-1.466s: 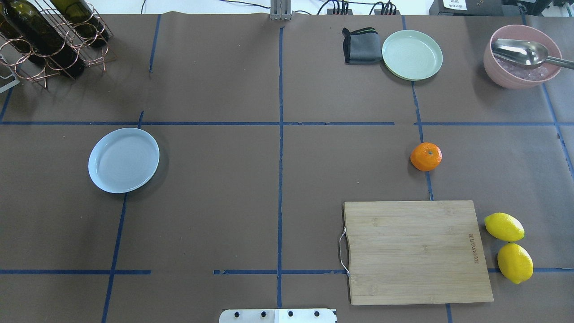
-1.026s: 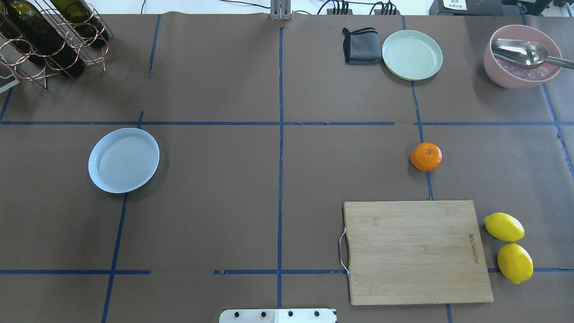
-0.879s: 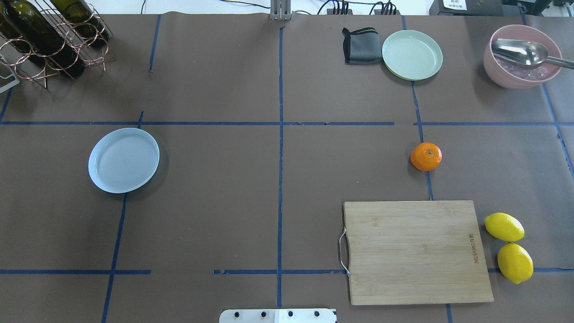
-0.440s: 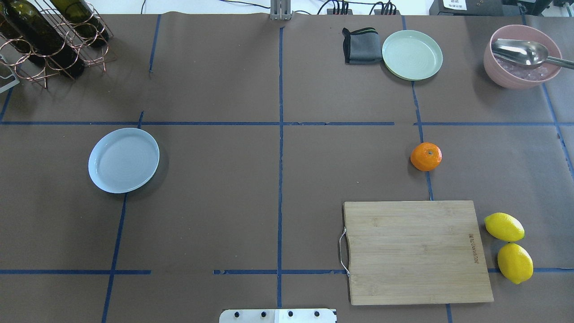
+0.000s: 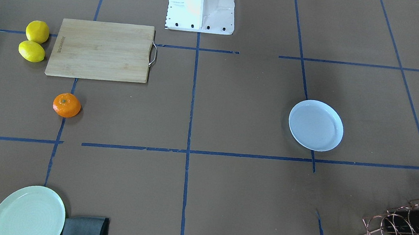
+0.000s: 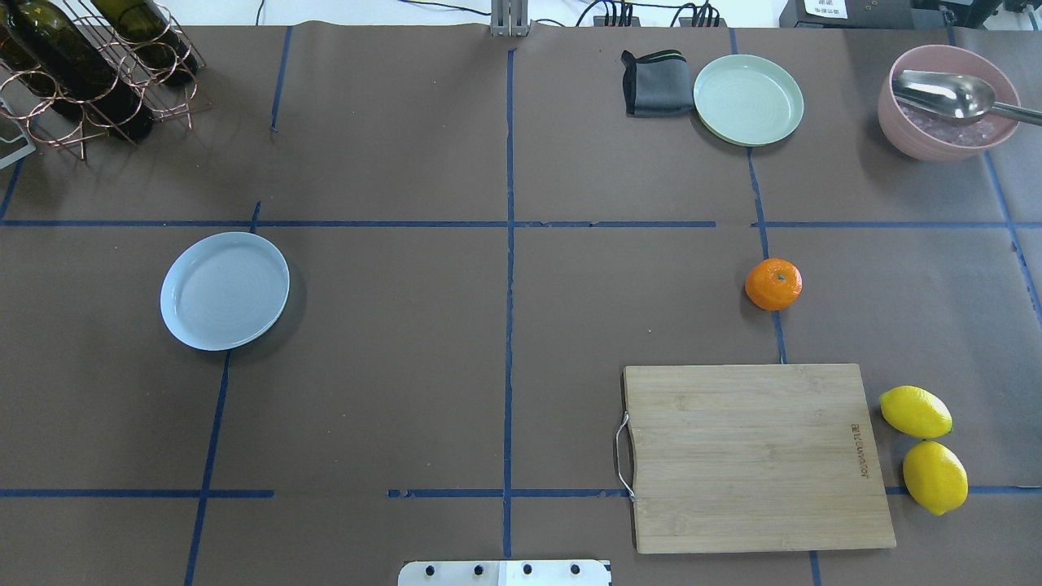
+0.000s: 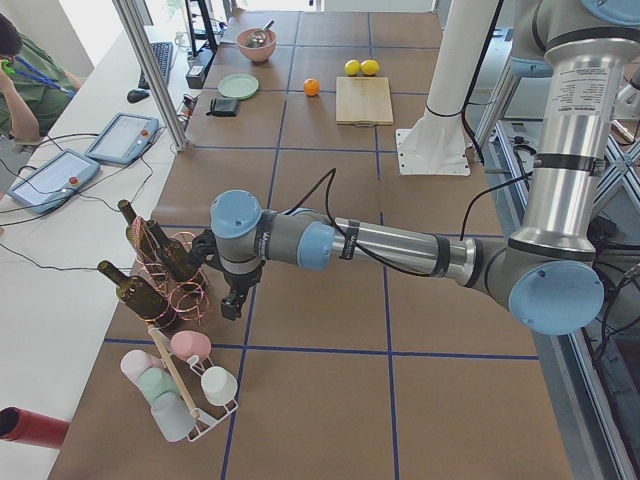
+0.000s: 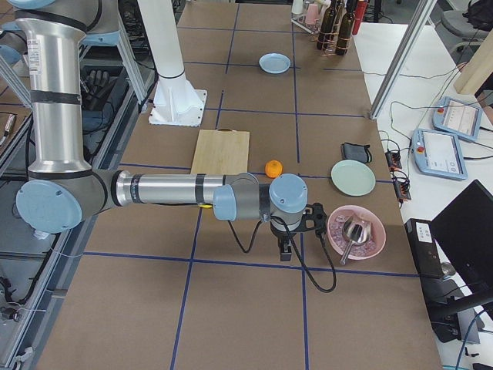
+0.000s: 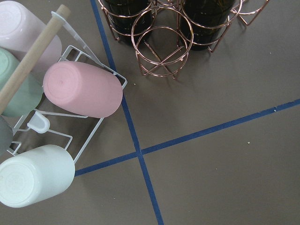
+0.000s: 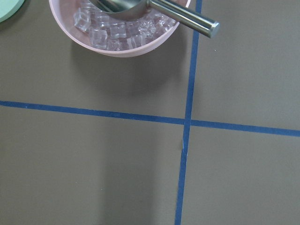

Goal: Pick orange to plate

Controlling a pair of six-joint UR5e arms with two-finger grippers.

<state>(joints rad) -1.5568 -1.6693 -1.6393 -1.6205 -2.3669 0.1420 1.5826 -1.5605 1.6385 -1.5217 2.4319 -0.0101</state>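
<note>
The orange (image 6: 773,284) lies on the brown table on the robot's right, just beyond the cutting board; it also shows in the front view (image 5: 66,105) and the right side view (image 8: 273,168). The pale blue plate (image 6: 225,290) sits empty on the robot's left half (image 5: 315,125). Neither gripper appears in the overhead or front views. The left gripper (image 7: 232,305) hangs by the wine rack at the table's left end, far from the plate. The right gripper (image 8: 283,250) hangs near the pink bowl, past the orange. Both are open.
A wooden cutting board (image 6: 757,456) and two lemons (image 6: 924,448) lie at the near right. A pale green plate (image 6: 748,99), a grey cloth (image 6: 655,83) and a pink bowl (image 6: 948,103) of ice with a metal scoop stand at the back right. A copper wine rack (image 6: 89,65) and a mug rack (image 9: 51,122) stand at the left.
</note>
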